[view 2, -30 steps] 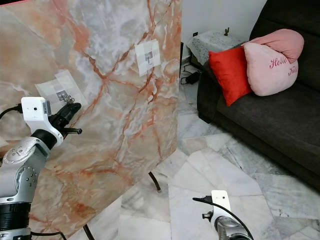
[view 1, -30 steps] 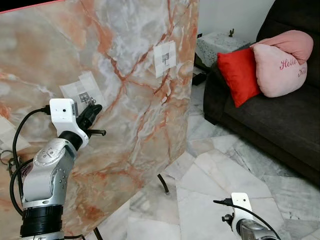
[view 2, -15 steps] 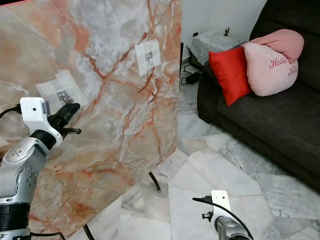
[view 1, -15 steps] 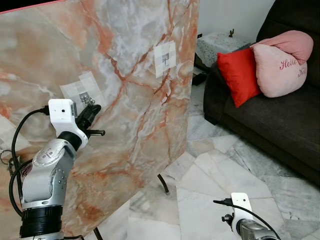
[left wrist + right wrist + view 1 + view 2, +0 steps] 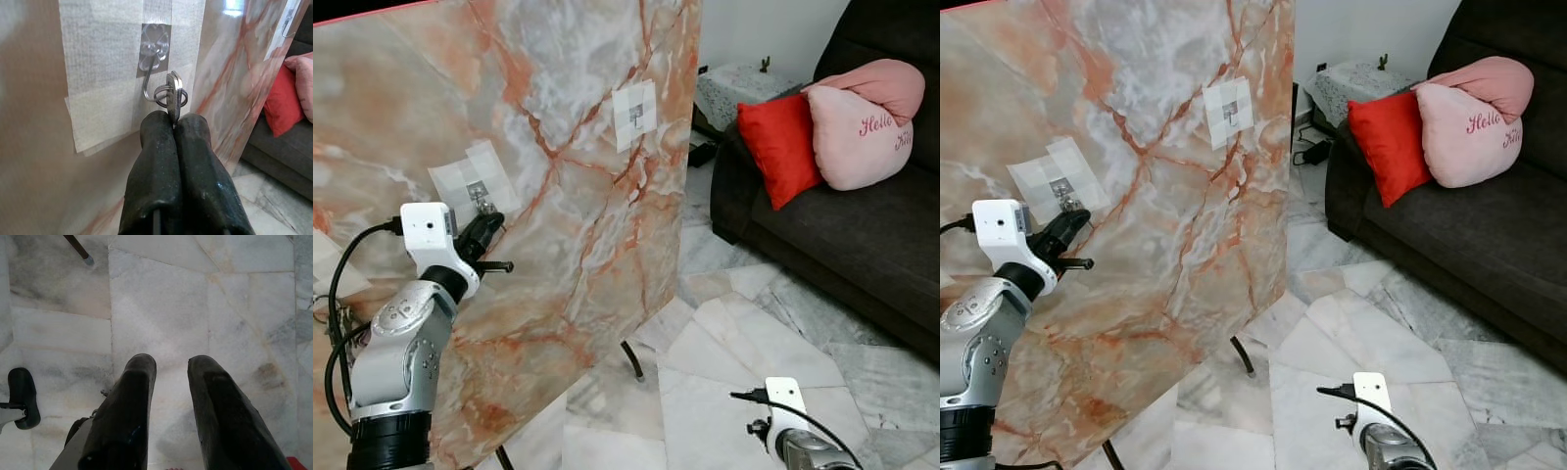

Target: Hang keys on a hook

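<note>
A clear hook point(image 5: 150, 68) with a flower-shaped base is taped on the marble panel point(image 5: 558, 166). My left gripper point(image 5: 174, 123) is shut on a silver key point(image 5: 173, 100), whose ring point(image 5: 166, 94) overlaps the hook's curved end. In the left eye view that hook point(image 5: 480, 195) sits just above the left gripper point(image 5: 490, 224). A second hook point(image 5: 635, 115) is taped higher, toward the panel's right edge. My right gripper point(image 5: 168, 364) hangs low over the floor, open and holding nothing.
The marble panel stands on thin dark legs point(image 5: 632, 359) on a pale marble floor point(image 5: 754, 333). A dark sofa point(image 5: 862, 235) with a red cushion point(image 5: 779, 144) and a pink cushion point(image 5: 862, 122) stands at the right. A small table point(image 5: 739, 86) is behind.
My left gripper has dropped a little and shifted left along the panel, still below the hook. The right arm has not moved.
</note>
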`<state>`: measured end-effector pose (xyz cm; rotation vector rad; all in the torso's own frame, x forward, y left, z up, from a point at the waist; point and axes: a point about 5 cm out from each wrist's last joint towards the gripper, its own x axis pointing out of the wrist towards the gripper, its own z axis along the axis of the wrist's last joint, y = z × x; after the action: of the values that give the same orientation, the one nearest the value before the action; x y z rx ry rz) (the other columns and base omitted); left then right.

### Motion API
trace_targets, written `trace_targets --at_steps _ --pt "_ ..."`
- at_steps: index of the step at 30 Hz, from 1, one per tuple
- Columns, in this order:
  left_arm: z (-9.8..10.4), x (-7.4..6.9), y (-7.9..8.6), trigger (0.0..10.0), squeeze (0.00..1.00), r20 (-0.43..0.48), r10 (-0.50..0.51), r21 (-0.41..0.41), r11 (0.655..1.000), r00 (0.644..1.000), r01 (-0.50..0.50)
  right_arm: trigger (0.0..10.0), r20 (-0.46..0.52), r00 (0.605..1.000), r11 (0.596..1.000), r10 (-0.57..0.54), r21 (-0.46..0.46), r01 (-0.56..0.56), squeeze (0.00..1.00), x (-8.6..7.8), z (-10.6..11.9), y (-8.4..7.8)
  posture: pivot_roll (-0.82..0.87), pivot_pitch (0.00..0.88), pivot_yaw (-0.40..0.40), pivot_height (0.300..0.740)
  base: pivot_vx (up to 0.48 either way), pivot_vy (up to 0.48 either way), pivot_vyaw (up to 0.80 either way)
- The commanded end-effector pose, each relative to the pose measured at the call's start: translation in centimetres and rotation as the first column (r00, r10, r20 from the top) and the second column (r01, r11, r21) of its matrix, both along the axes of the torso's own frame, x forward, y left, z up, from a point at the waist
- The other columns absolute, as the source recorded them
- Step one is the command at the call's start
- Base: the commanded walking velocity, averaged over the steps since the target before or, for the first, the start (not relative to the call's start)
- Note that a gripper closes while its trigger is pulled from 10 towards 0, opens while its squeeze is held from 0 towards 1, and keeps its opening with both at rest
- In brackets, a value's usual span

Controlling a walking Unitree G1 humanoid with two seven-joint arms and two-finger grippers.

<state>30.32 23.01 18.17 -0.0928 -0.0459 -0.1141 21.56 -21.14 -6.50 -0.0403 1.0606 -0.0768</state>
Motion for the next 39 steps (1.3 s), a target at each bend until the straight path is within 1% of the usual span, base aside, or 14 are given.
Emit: trace_targets --at_steps 1,10,16,17,18,20,21,27,37,39 --pt "0.2 -0.4 0.1 10.0 0.00 0.010 0.000 -0.009 1.000 1.000 0.000 10.0 0.003 1.000 1.000 0.008 -0.007 -0.008 0.00 0.3 0.2 -0.1 -0.03 0.004 -0.024 0.740 0.000 0.000 0.00" --pt "-0.2 -0.8 0.2 10.0 0.00 -0.002 -0.006 -0.012 1.000 1.000 0.006 10.0 0.003 1.000 1.000 0.010 -0.007 -0.010 0.00 0.3 0.2 -0.1 -0.02 0.006 -0.024 0.740 0.000 0.000 0.00" --pt "-0.4 -0.7 0.0 10.0 0.00 -0.009 -0.013 0.014 1.000 1.000 0.013 10.0 0.003 1.000 1.000 0.009 -0.007 -0.009 0.00 0.3 0.2 -0.1 -0.03 0.004 -0.025 0.740 0.000 0.000 0.00" --pt "-0.4 -0.7 -0.2 10.0 0.31 -0.008 -0.023 0.019 1.000 1.000 0.023 10.0 0.003 1.000 1.000 0.010 -0.008 -0.010 0.00 0.3 0.2 -0.1 -0.03 0.004 -0.025 0.740 0.000 0.000 0.00" --pt "-0.5 -0.7 -0.3 10.0 0.55 -0.009 -0.027 0.035 0.999 1.000 0.027 10.0 0.003 1.000 1.000 0.010 -0.008 -0.010 0.00 0.3 0.2 -0.1 -0.03 0.004 -0.025 0.740 0.000 0.000 0.00" --pt "-0.5 -0.7 -0.3 10.0 0.55 -0.010 -0.027 0.038 0.999 1.000 0.028 10.0 0.003 1.000 1.000 0.010 -0.008 -0.010 0.00 0.3 0.2 -0.1 -0.03 0.004 -0.025 0.740 0.000 0.000 0.00" --pt "-0.7 -0.7 -0.2 10.0 1.00 -0.017 -0.024 0.035 0.999 1.000 0.025 10.0 0.003 1.000 1.000 0.011 -0.008 -0.011 0.00 0.3 0.2 -0.1 -0.03 0.005 -0.025 0.740 0.000 0.000 0.00" --pt "-1.1 -0.8 -0.3 10.0 1.00 -0.034 -0.025 0.037 0.999 0.999 0.026 10.0 0.003 1.000 1.000 0.011 -0.007 -0.011 0.00 0.3 0.2 -0.1 -0.03 0.006 -0.025 0.740 0.000 0.000 0.00" --pt "-1.3 -0.8 -0.3 10.0 1.00 -0.041 -0.025 0.045 0.999 0.999 0.027 10.0 0.002 1.000 1.000 0.012 -0.007 -0.012 0.00 0.3 0.2 -0.1 -0.03 0.006 -0.025 0.740 0.000 0.000 0.00" --pt "-1.8 -1.1 -0.4 10.0 1.00 -0.052 -0.028 0.058 0.998 0.998 0.031 10.0 0.003 1.000 1.000 0.013 -0.006 -0.013 0.00 0.3 0.2 -0.1 -0.03 0.006 -0.025 0.740 0.000 0.000 0.00"
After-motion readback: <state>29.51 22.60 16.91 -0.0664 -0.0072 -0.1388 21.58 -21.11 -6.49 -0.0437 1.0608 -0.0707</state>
